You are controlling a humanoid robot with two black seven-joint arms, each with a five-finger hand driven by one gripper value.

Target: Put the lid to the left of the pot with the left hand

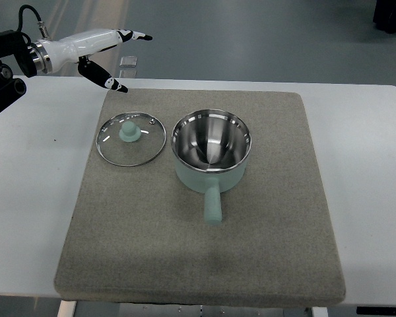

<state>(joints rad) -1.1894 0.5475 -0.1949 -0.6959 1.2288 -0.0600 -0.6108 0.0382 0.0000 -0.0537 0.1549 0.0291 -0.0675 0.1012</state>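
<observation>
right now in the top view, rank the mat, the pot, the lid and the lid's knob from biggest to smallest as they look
1. Grey mat, by far the largest.
2. Pot, counting its handle.
3. Glass lid; its rim looks only slightly smaller than the pot's rim, so this is close.
4. Lid's knob, the smallest.

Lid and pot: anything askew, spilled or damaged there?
Nothing stands out. The lid lies flat on the mat, knob up, just left of the pot, which stands upright and empty. The left hand is open above the mat's far left corner.
</observation>
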